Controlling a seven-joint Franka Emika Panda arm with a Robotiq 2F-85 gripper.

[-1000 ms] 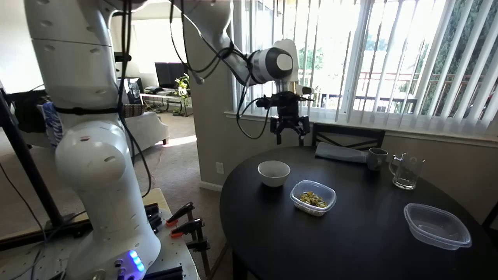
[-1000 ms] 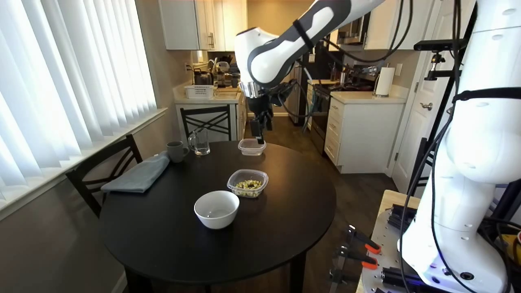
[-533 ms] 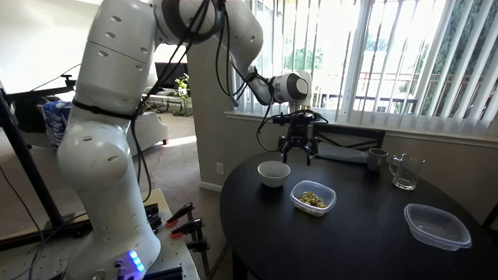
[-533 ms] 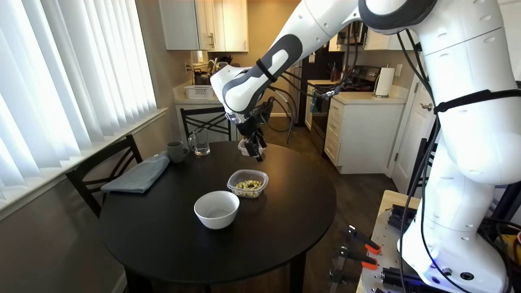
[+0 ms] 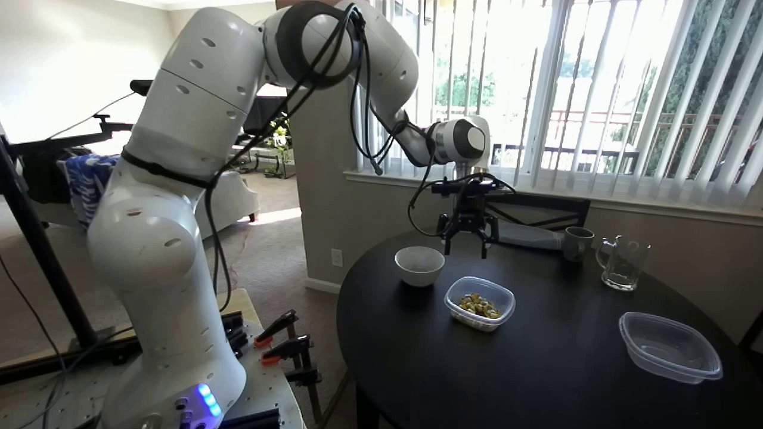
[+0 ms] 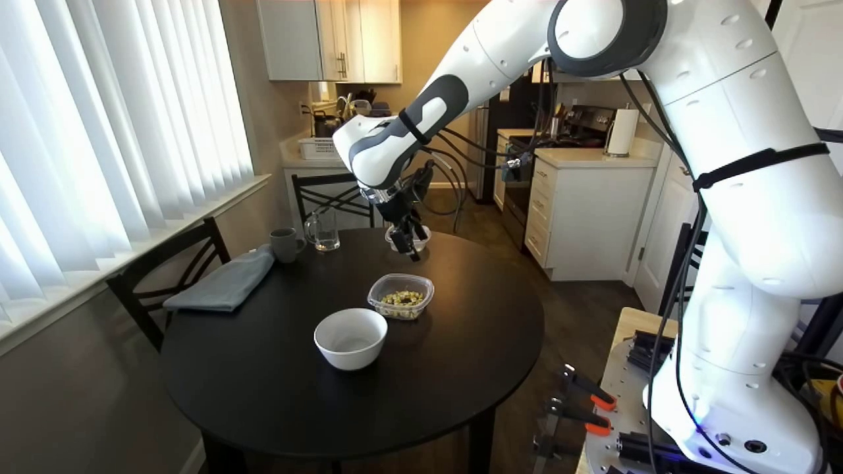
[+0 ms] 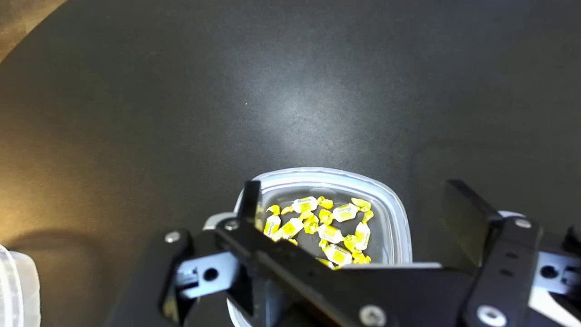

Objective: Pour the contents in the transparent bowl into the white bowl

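Note:
The transparent bowl stands on the dark table; its rim shows in the wrist view [image 7: 400, 222] and its wall in both exterior views [image 5: 477, 325] [image 6: 402, 315]. The contents are yellow-and-white wrapped pieces [image 7: 330, 234], lying inside it in both exterior views [image 5: 478, 305] [image 6: 403, 298]. The white bowl stands close beside it in both exterior views [image 5: 419, 275] [image 6: 350, 360]. My gripper [image 5: 465, 252] is open and empty, above the table and higher than the transparent bowl [image 6: 413, 245]. In the wrist view my gripper [image 7: 354, 182] hides the bowl's near part.
A larger clear container [image 5: 670, 357] stands on the table [image 5: 536, 375]. A glass mug [image 5: 623, 265], a grey mug [image 5: 577, 244] and a folded cloth [image 5: 527, 234] lie toward the window side. Chairs stand around the table.
My gripper has come down and moved out over the table, closer to the transparent bowl. It stays open. Both bowls and the contents have not moved.

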